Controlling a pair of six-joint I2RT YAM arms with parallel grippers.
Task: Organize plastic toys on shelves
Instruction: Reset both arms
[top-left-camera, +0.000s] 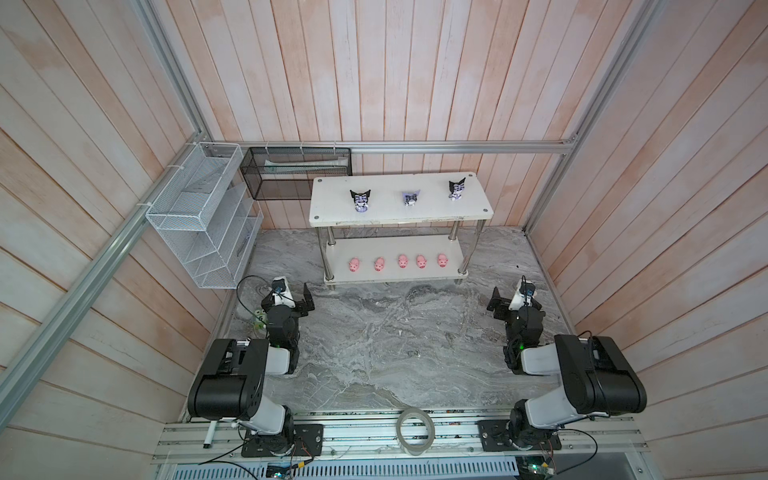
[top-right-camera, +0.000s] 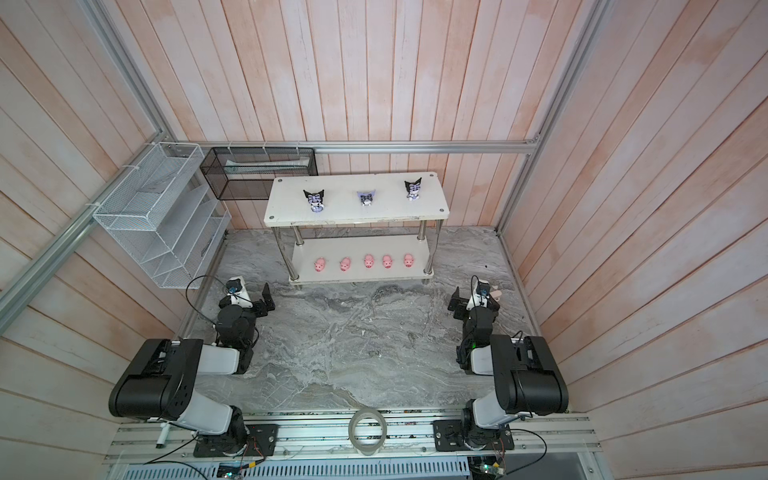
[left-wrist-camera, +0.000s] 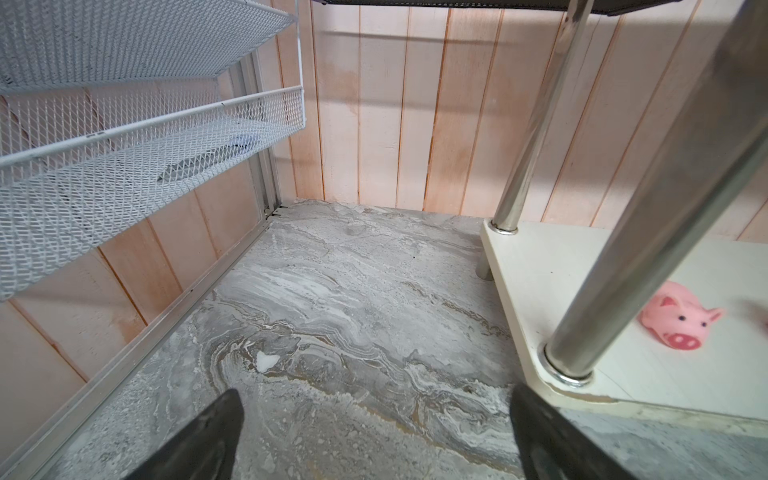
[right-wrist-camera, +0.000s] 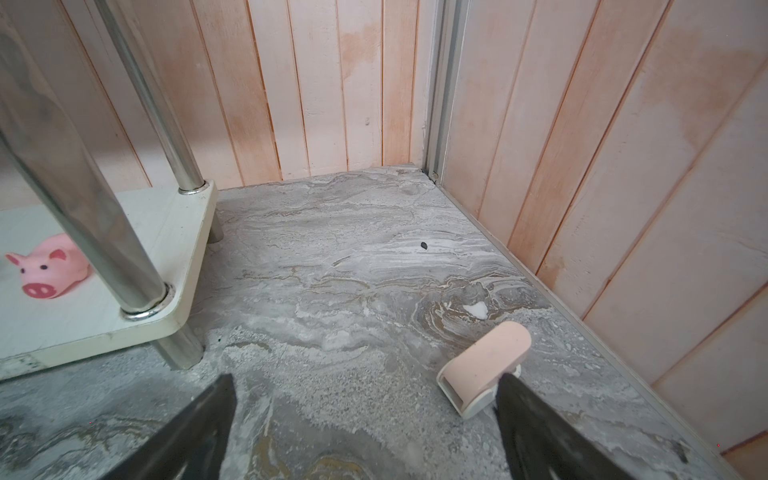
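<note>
We are seeing five pink pigs (top-left-camera: 402, 261) sitting in a row on the low board of the white shelves (top-left-camera: 332, 205). Three pointy-eared figurines (top-left-camera: 410, 198) are standing in a row on the top board. The left gripper (left-wrist-camera: 376, 395) is hanging low by the shelves' left end, and the right gripper (right-wrist-camera: 365, 380) by the right end. Both are gaping wide and holding nothing. A pink roll (right-wrist-camera: 484, 370) is lying on the gray floor (right-wrist-camera: 353, 270) just beside the right gripper.
</note>
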